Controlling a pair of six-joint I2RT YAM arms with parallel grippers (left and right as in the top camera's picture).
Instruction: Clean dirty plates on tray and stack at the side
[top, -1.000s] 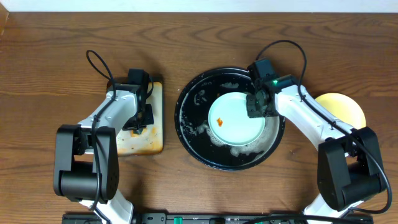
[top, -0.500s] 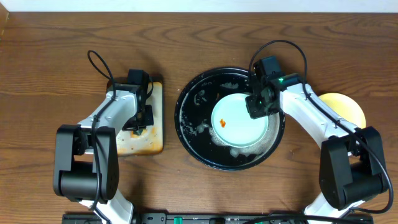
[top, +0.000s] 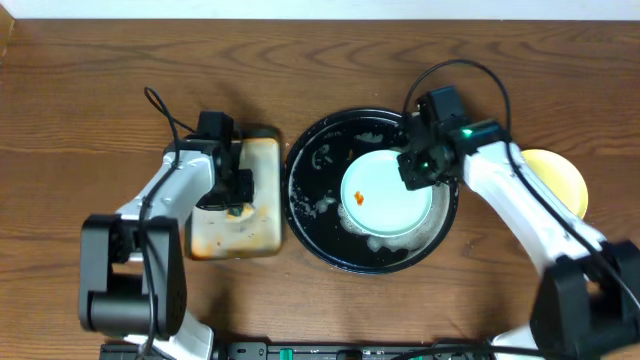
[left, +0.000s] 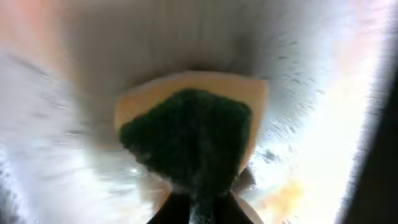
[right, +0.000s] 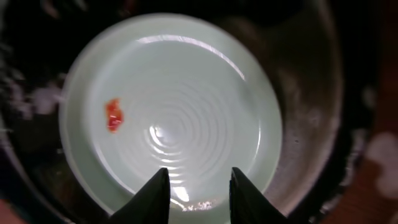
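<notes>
A pale mint-blue dirty plate (top: 390, 197) (right: 171, 112) with a small orange smear (top: 358, 197) (right: 114, 115) lies in the round black tray (top: 310, 190). My right gripper (top: 420, 165) (right: 198, 190) hovers over the plate's right rim, jaws apart, with only the plate's surface showing between the fingers. A pale yellow plate (top: 562, 175) rests on the table at the right, partly hidden by the right arm. My left gripper (top: 232, 185) (left: 198, 202) is shut on a green-and-yellow sponge (left: 186, 134) held over the rectangular pan.
A rectangular metal pan (top: 255, 225) (left: 311, 124) with orange stains sits just left of the tray, nearly touching it. White suds dot the tray floor (top: 325, 207). Bare wooden table (top: 80, 120) lies all around.
The rectangular pan and my left gripper have shifted right toward the tray. The mint plate has moved slightly right, the right gripper has risen, and the right jaws have narrowed a little.
</notes>
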